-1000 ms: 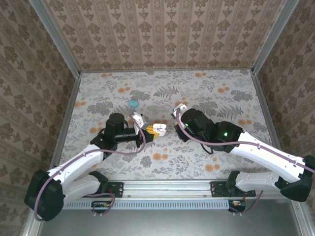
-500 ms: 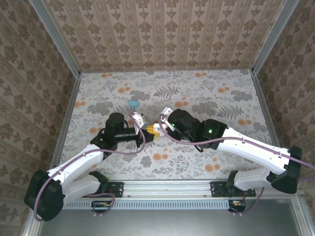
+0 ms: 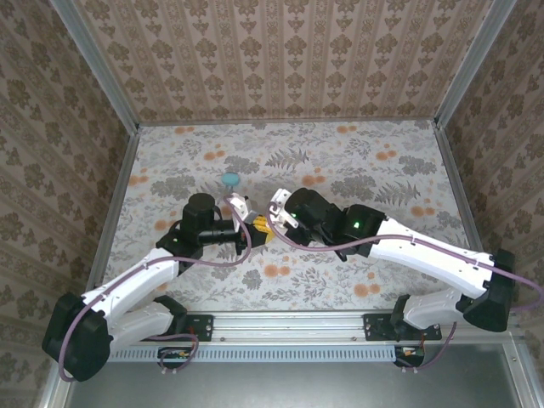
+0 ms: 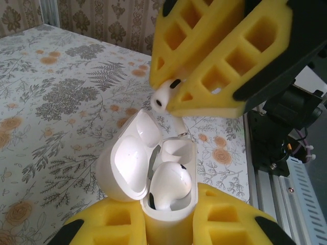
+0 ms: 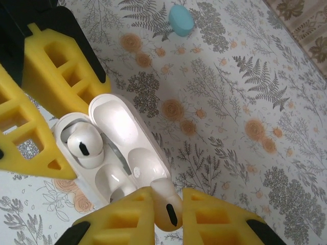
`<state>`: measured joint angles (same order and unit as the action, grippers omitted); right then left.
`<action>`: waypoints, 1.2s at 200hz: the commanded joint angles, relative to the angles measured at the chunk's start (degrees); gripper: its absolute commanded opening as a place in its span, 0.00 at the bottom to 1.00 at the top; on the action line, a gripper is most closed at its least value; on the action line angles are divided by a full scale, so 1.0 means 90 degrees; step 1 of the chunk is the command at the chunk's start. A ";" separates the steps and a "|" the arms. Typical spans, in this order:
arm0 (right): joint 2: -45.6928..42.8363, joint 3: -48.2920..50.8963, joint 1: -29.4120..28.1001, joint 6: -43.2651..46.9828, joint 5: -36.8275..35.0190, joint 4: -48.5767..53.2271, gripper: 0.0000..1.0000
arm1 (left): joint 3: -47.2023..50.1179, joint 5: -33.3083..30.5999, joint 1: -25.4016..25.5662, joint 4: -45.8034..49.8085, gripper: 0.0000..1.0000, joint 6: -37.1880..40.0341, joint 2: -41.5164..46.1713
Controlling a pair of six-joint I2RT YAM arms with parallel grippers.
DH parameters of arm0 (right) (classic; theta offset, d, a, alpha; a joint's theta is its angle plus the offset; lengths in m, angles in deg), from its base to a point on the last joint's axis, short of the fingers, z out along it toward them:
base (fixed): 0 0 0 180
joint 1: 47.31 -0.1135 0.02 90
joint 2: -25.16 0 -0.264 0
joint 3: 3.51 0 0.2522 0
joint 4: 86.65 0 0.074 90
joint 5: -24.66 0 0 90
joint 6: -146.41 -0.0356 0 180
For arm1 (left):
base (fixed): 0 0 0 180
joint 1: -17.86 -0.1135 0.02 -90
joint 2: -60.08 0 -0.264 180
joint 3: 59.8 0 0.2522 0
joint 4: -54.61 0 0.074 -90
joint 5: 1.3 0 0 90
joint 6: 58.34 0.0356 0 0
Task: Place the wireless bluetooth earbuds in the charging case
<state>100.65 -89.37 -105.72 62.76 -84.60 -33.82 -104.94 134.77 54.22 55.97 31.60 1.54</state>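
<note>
Top view: left claw [image 3: 248,224] and right claw [image 3: 270,219] meet tip to tip mid-counter [image 3: 382,161], right claw at 3 o'clock of the left.

Left claw is clamped on the white charging case [image 3: 259,223]. Left wrist view: case [image 4: 153,204] sits upright between the yellow fingers [image 4: 102,227], lid [image 4: 127,163] hinged open toward 10 o'clock. One white earbud, seated [image 4: 168,184], fills the near socket. The far socket [image 4: 179,148] is empty.

Right claw is pinched on the other white earbud, held [image 4: 163,94] by its head, with the stem sticking out past the fingertips. In the left wrist view it sits at 12 o'clock of the case opening, with its stem tip reaching down to the case's far rim.

Right wrist view: held earbud [image 5: 166,206] is gripped between the two yellow fingers [image 5: 122,219] of the right claw [image 5: 167,199], at the bottom of the frame. The open case [image 5: 110,181] lies at 10 o'clock of it, just beside. The seated bud [image 5: 84,143] is on the far side of the case from the claw, and the empty socket is nearest the held bud. Contact with the lid edge can't be judged from this angle.

Teal oval object [image 3: 230,179] lies on the counter at 11 o'clock of the case, well apart from both claws. It also shows at [image 5: 181,19].
</note>
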 commanded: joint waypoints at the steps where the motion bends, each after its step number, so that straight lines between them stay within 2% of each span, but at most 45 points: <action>1: 0.0122 -0.0262 -0.0033 0.0307 0.0007 0.0008 0.15 | -0.0205 0.0270 0.0061 -0.0064 0.00 -0.0044 -0.0038; 65: 0.0207 -0.0363 -0.0068 0.0573 0.0210 0.0212 0.15 | -0.0235 0.0312 0.0071 0.0028 0.00 -0.0008 -0.0028; 199: 0.0431 -0.0541 -0.0399 0.1243 -0.0139 0.0908 0.15 | -0.0313 0.0339 0.0071 0.0047 0.00 -0.0072 -0.0077; 240: 0.0799 -0.0700 -0.0575 0.1350 -0.0207 0.1064 0.15 | -0.0321 0.0312 0.0067 0.0065 0.00 -0.0084 -0.0076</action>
<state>105.54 -94.02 -109.48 73.16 -86.05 -27.48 -105.49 136.71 54.53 58.59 30.77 0.77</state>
